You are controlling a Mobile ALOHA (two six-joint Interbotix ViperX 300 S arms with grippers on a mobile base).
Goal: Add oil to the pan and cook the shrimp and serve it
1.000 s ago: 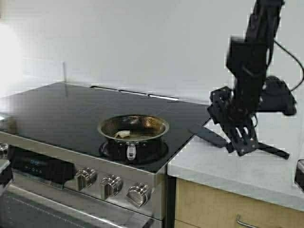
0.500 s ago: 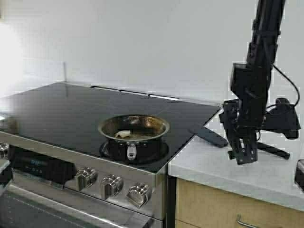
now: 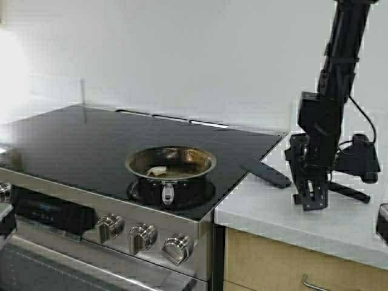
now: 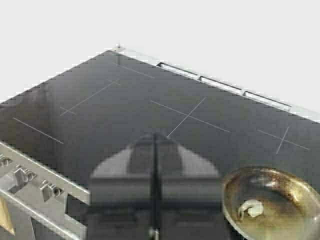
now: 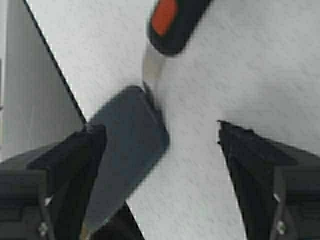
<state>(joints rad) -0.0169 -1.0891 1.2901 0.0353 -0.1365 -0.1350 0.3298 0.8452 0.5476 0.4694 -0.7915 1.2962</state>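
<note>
Pan (image 3: 171,165) on stove front burner, shrimp (image 3: 157,171) inside. Right gripper (image 3: 311,197) over counter, fingers spread wide astride spatula (image 3: 267,173) — not yet gripped. Left gripper (image 4: 155,200) pressed closed, idle. Step: fetching spatula. Next: descend, close on handle.

My right arm (image 3: 330,109) is matte black, boxy-segmented, with a loose black cable; its gripper (image 3: 313,197) has black ridged fingers (image 5: 260,165).
</note>
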